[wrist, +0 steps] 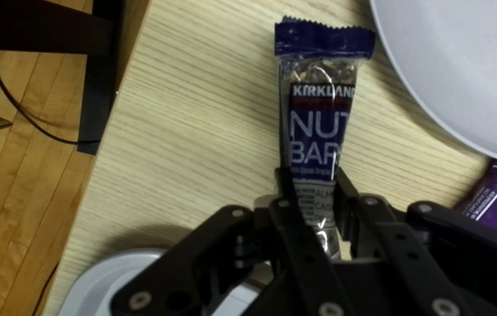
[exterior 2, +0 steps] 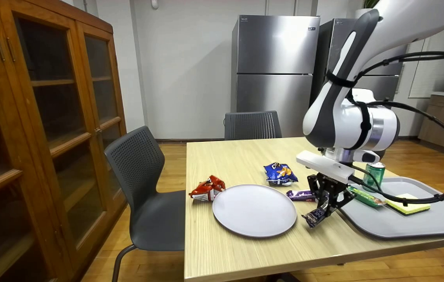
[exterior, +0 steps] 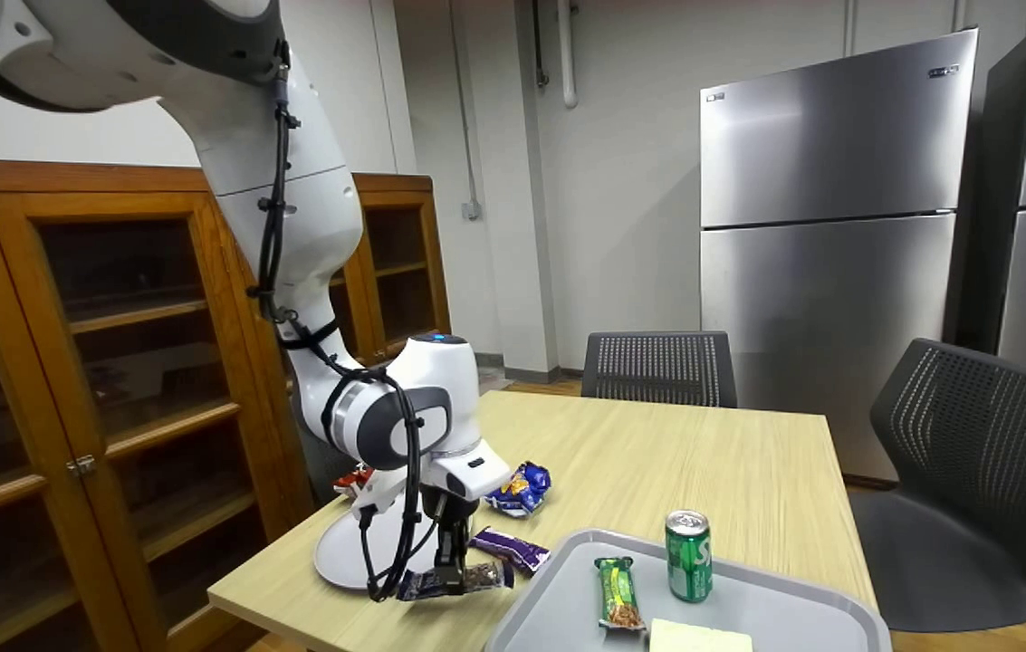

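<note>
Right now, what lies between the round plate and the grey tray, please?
The nut bar, gripped by the pincer, and the purple packet; both exterior views show this.

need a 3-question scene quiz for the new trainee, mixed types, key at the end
1. In the wrist view, what brand name is printed on the nut bar that the gripper holds?

2. True or false: the green can stands upright on the gray tray.

3. Fill in the blank: the crumpled red bag lies beside the round ____.

Key
1. KIRKLAND
2. True
3. plate
</note>
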Motion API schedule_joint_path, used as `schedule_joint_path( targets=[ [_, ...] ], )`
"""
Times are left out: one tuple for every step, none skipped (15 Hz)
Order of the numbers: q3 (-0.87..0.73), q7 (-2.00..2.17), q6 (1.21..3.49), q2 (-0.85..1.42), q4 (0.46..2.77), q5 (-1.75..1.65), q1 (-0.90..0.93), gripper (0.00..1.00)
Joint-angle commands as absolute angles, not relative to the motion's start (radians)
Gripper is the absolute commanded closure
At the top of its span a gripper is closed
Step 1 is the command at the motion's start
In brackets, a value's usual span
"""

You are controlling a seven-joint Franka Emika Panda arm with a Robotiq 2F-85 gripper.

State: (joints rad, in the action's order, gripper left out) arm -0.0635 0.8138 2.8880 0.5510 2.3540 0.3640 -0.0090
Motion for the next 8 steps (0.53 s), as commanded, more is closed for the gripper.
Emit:
schedule_joint_path(
  targets=[
    [-0.073, 0.807, 2.844, 0.59, 2.294, 0.364, 0.006, 0.94],
    [-0.072, 0.807, 2.842, 0.599, 2.284, 0.366, 0.007, 0.94],
    [-0.072, 0.806, 2.84, 0.606, 2.275, 0.366, 0.008, 0.94],
    [-0.072, 0.806, 2.84, 0.613, 2.268, 0.366, 0.01, 0.9],
    [-0.075, 0.815, 2.85, 0.621, 2.261, 0.37, 0.015, 0.51],
    [-0.076, 0.817, 2.849, 0.627, 2.255, 0.371, 0.017, 0.5],
    [-0.073, 0.817, 2.85, 0.629, 2.252, 0.374, 0.015, 0.45],
    [-0.065, 0.812, 2.849, 0.628, 2.251, 0.38, 0.009, 0.37]
  ],
)
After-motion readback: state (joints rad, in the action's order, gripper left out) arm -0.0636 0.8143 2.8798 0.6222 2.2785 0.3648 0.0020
